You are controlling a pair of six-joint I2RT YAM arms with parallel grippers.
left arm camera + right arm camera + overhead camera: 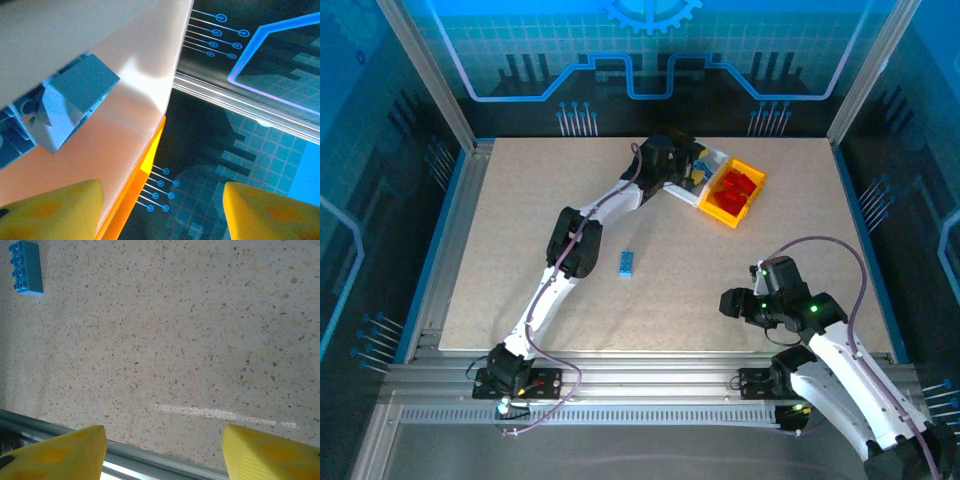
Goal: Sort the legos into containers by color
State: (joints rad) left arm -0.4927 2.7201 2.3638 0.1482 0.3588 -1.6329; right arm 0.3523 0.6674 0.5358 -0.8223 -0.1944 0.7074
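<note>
Legos (pixel 732 192), the red ones, lie in the yellow bin (pixel 748 204), a blue brick (pixel 625 263) sits alone on the counter (pixel 500 220), and with both the left end effector (pixel 160 212) and right end effector (pixel 162 452) open and empty, a skewed pinch could flick it away.

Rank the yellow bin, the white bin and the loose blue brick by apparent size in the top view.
1. Yellow bin, largest as seen.
2. White bin: mostly hidden under the left gripper, so its rank against the yellow is unsure.
3. Blue brick, clearly smallest.
</note>
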